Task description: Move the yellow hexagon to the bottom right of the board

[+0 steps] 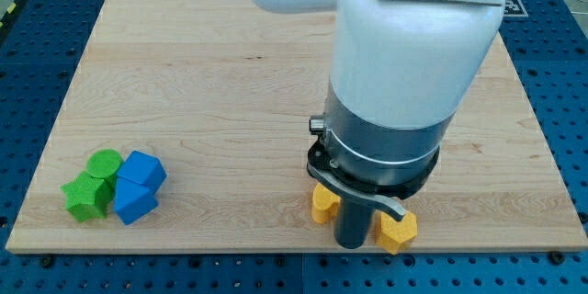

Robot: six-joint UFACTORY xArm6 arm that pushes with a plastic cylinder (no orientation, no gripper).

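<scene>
Two yellow blocks lie near the view's bottom, right of centre. One yellow block (323,204) shows to the left of the rod and the other yellow block (397,231) to its right; the arm hides parts of both, but the right one is plainly the hexagon. My tip (353,243) stands between them, close to both.
The white and grey arm body (404,64) covers the board's upper middle. At the view's bottom left, two green blocks (92,186) and two blue blocks (138,186) sit bunched together. The wooden board (202,101) rests on a blue perforated table.
</scene>
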